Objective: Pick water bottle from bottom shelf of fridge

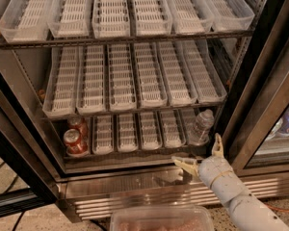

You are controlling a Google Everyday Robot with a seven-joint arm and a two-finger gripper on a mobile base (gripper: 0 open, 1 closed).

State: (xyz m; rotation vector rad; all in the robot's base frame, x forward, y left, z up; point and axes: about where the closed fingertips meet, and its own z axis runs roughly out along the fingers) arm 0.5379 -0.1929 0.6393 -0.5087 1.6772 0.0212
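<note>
Water bottle point(201, 128) lies on its side at the right end of the bottom shelf point(135, 154), lower right of centre; long axis front to back, cap rearmost. Gripper point(201, 154) sits just below it, fingers spread apart.

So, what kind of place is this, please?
Likely a shop or canteen: a steel-framed display fridge, white slotted plastic lane trays, red soda cans. The robot's tool is at its bottom sill, open.
</note>
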